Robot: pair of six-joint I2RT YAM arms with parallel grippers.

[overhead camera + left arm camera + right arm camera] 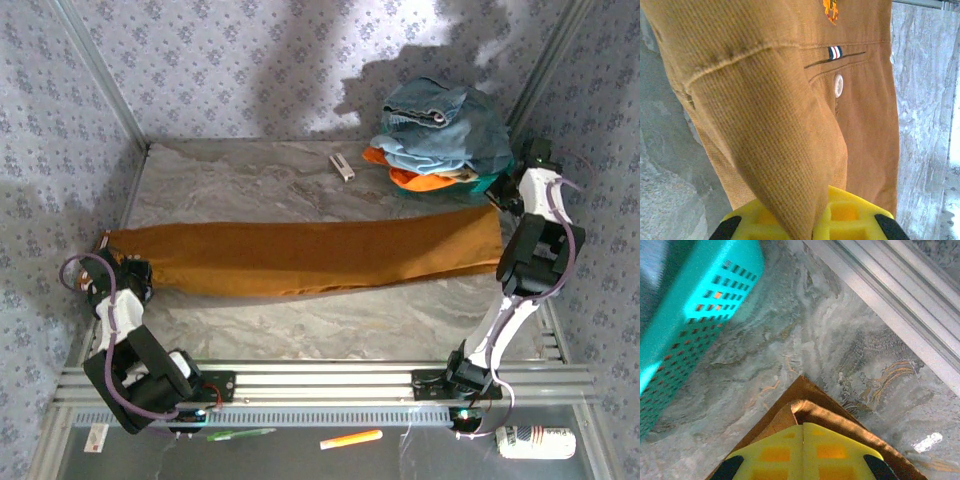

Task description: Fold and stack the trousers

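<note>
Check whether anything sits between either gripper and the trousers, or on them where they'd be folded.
Nothing visible does. The left gripper and right gripper are each shut on an end of the trousers, and nothing lies on the cloth. The teal basket stands beside the right end, apart from the cloth.

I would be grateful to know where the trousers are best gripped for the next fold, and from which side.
Grip the trousers at their short ends: waistband corner from the left, leg hems from the right. They lie as one long flat band, so only the ends offer a layered edge. The left gripper and right gripper are clamped there.
</note>
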